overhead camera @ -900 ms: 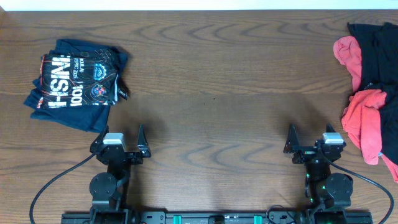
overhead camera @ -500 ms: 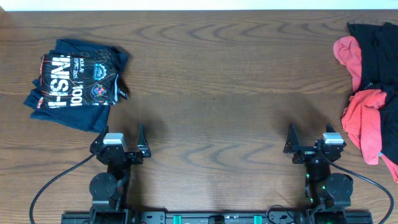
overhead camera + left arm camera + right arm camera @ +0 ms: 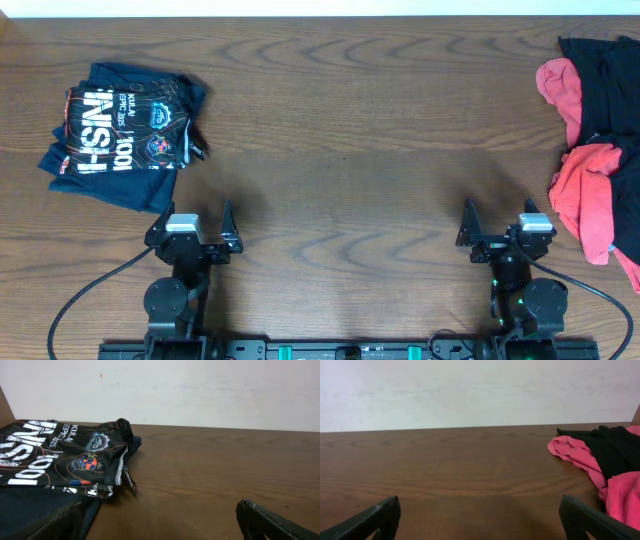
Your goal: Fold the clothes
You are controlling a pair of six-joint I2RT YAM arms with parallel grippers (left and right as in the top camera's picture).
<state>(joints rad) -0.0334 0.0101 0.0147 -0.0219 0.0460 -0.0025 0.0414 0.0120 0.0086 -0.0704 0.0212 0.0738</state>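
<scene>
Looks sorted on purpose: navy printed shirt (image 3: 120, 135) folded, parked at 10 o'clock, coral-red and black heap (image 3: 585, 180) waiting at 3. Spread wide, empty: left gripper (image 3: 192, 222), right gripper (image 3: 503, 228).

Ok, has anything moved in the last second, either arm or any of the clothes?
Nothing visibly changed. The left gripper and right gripper sit open and empty at the front of the brown wooden table, the folded navy printed shirt lies at the left, and the heap of black and coral-red fabric garments at the right.
</scene>
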